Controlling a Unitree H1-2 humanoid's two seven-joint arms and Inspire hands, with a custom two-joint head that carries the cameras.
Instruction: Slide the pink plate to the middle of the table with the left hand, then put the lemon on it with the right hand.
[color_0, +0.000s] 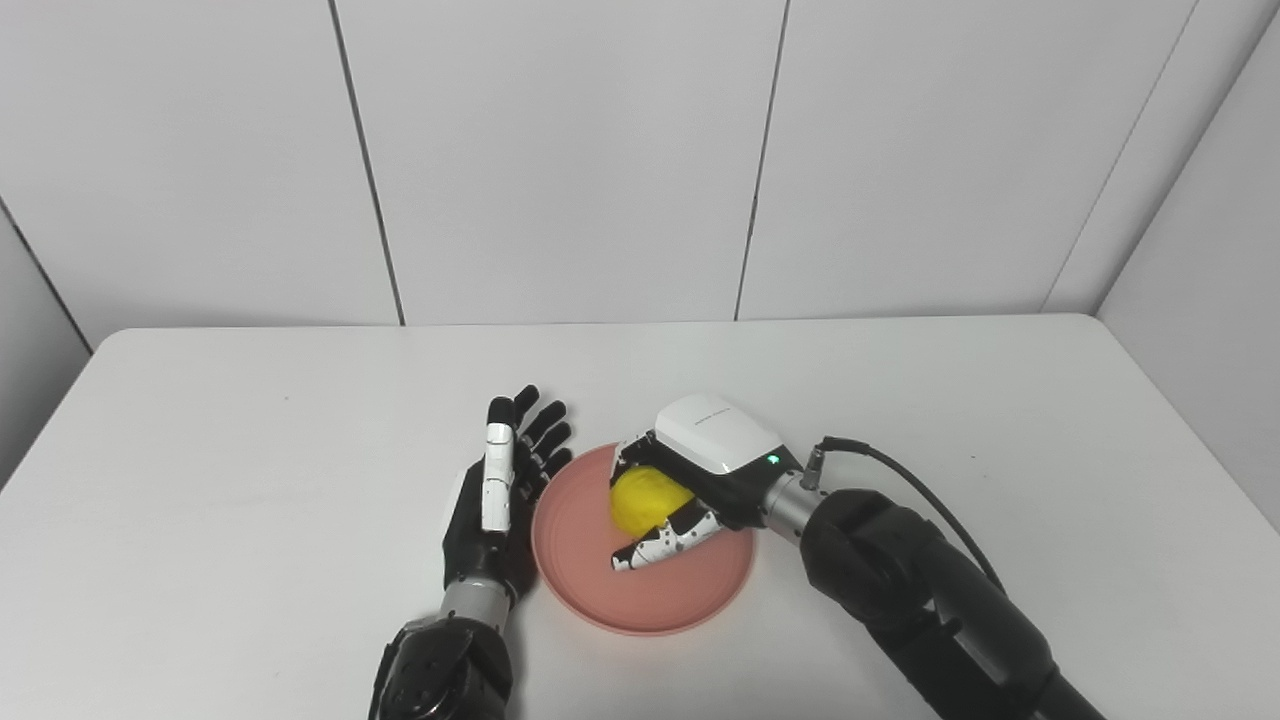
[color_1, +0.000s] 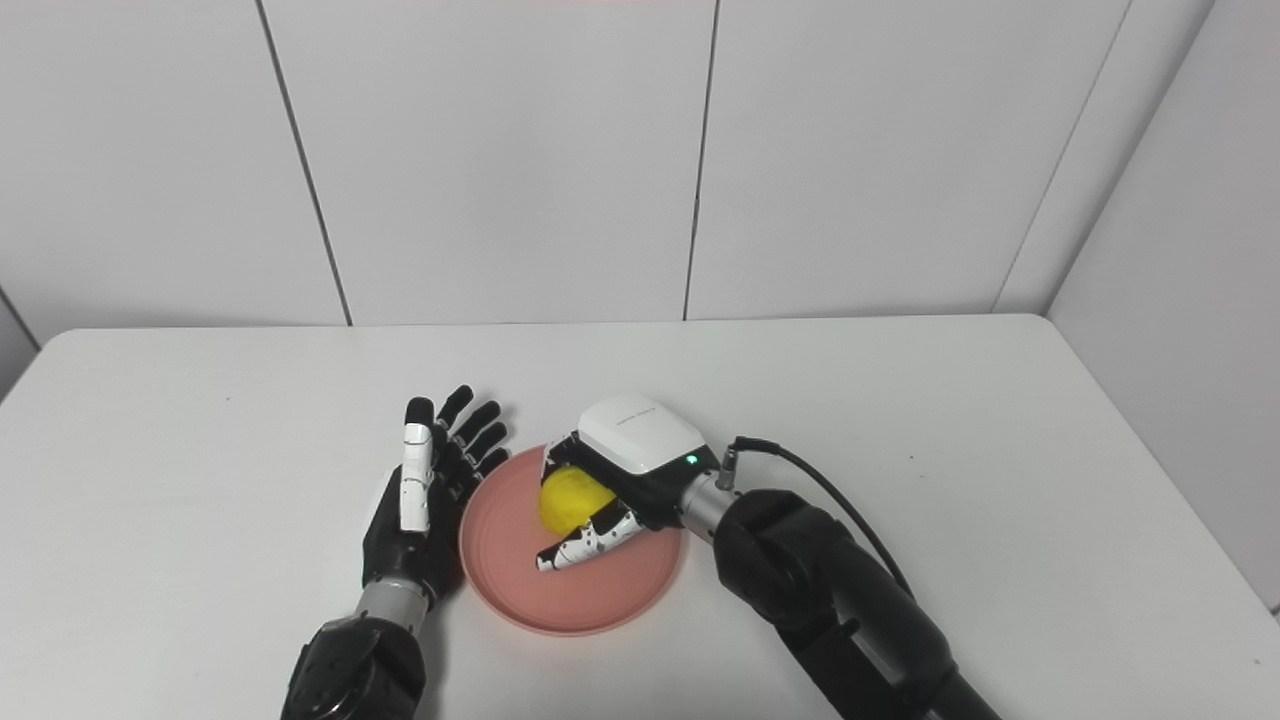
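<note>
Two hands are seen over a white table (color_0: 250, 450), both arms entering from its near edge. The pink plate (color_0: 590, 585) lies flat on the table, roughly midway between the left and right edges and nearer the near edge than the far one.

The left hand (color_0: 495, 500) is held just beside the plate's left rim, palm turned toward the plate, fingers (color_0: 540, 425) spread and stretched toward the far edge. Nothing is held in it. Whether its fingers or palm actually touch the rim cannot be told, though the two are seen very close together.

The right hand (color_0: 680, 485) is positioned over the plate's far right part, its white back turned upward. The lemon (color_0: 645, 500) is gripped in it: the yellow fruit is enclosed between the fingers on its far side and the thumb (color_0: 660, 545), which is laid along its near side, pointing toward the left edge. The lemon is seen above the plate's inner surface, slightly to the far side of the plate's centre. Whether it rests on the plate or is held slightly above it cannot be told. A black cable (color_0: 920, 490) is looped from the right wrist back along the forearm.
</note>
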